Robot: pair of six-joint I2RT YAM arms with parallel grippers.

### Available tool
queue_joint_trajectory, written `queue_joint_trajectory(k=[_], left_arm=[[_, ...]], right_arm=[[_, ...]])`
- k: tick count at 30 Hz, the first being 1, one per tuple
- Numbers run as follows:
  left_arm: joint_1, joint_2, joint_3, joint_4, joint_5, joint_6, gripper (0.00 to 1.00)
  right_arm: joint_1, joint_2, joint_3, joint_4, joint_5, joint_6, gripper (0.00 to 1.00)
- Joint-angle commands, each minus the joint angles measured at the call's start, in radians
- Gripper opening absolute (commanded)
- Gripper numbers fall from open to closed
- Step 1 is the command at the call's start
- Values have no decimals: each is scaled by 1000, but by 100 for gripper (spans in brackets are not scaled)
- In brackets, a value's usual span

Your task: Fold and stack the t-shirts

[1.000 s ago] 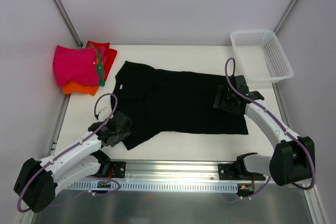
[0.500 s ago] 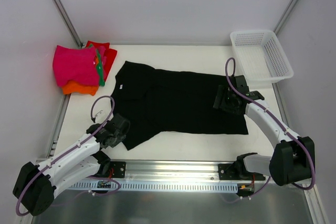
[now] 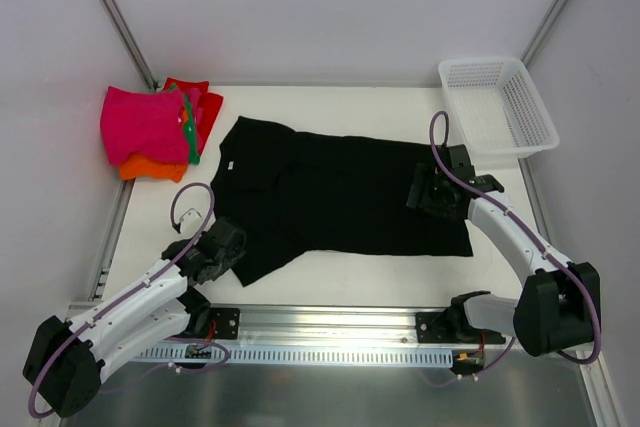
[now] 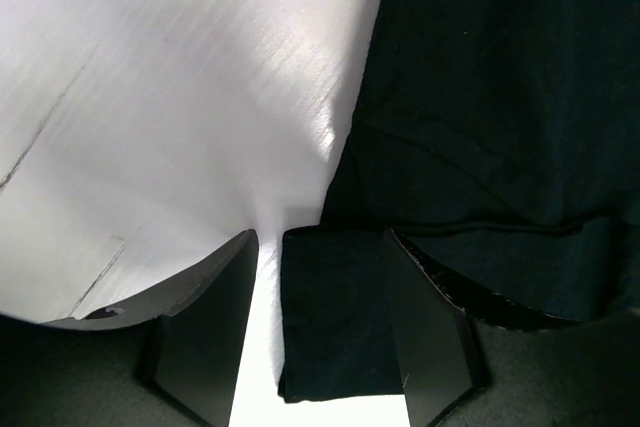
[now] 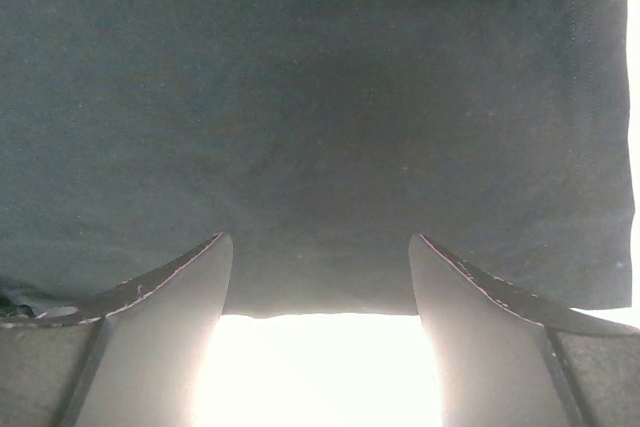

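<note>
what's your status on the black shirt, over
Left gripper open, straddling sleeve edge. Right gripper open over hem. Black t-shirt flat, partly folded. Nothing in the way.

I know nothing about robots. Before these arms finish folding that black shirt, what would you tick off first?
1. The black shirt lies flat on the table: ok, partly folded.
2. The left pincer is open with cloth in its gap: ok, a sleeve edge sits between the fingers.
3. The right pincer is open over the shirt's other end: ok.
4. Cloth actually gripped: not ok, both pincers are open.
5. The right pincer is low enough to pinch the cloth: cannot tell.
6. The folded pile lies apart from the black shirt and from both arms: ok.
</note>
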Motion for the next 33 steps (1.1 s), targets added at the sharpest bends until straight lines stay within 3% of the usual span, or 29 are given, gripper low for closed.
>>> queue_joint_trajectory(k=[1, 8, 11, 13, 14, 23, 28, 33], left_arm=[[-11, 28, -38, 11, 6, 4, 54], [-9, 31, -41, 28, 12, 11, 42], [-9, 30, -39, 31, 14, 18, 24], [-11, 31, -39, 31, 18, 18, 3], [-11, 34, -38, 31, 20, 18, 0], [-23, 53, 16, 28, 38, 73, 0], [-74, 65, 129, 28, 15, 175, 0], [-109, 125, 269, 28, 43, 257, 0]], right_arm=[[-7, -34, -6, -17, -11, -13, 76], [-10, -30, -6, -16, -9, -11, 76], [-9, -32, -6, -17, -9, -11, 75], [-9, -34, -6, -17, -9, -11, 75], [-9, -34, -6, -17, -9, -11, 76], [-9, -81, -10, -48, 83, 10, 75], [-9, -116, -10, -98, 225, 46, 76], [-9, -115, -19, -105, 247, 49, 76]])
